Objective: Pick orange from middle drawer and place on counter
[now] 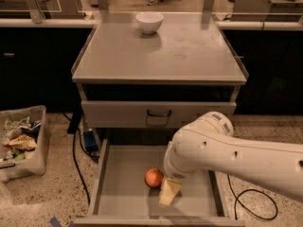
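Note:
The orange (154,177) lies on the bare floor of the pulled-out middle drawer (123,183), near its centre. My gripper (168,192) hangs from the white arm (222,150) that reaches in from the right. It is down inside the drawer, just right of and slightly in front of the orange, close to it. Its pale fingers (169,191) point down toward the drawer floor. The counter (161,51) is the grey metal cabinet top above the drawer.
A white bowl (149,22) stands at the back of the counter. A closed drawer face with a black loop handle (158,113) sits above the open drawer. A bin of rubbish (21,141) stands on the floor at left. Cables (251,202) lie on the floor.

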Robot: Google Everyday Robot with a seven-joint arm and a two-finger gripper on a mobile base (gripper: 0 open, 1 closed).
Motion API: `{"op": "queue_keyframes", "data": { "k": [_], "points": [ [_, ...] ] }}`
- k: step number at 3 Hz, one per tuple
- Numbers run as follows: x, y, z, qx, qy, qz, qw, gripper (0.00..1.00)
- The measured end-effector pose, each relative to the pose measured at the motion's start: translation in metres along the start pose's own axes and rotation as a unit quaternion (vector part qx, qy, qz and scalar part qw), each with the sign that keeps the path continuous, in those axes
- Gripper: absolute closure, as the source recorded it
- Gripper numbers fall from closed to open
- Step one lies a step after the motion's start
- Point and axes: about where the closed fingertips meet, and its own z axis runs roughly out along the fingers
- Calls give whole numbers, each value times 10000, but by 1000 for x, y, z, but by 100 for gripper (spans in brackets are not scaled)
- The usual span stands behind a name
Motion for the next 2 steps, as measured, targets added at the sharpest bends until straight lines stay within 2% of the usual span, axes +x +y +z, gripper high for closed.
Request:
{"op": "queue_keyframes", "data": {
  "k": [1,2],
  "points": [
    [0,0,0,0,0,0,10000,0],
    [12,-10,4,130,-259,238,9993,0]
  ]
}}
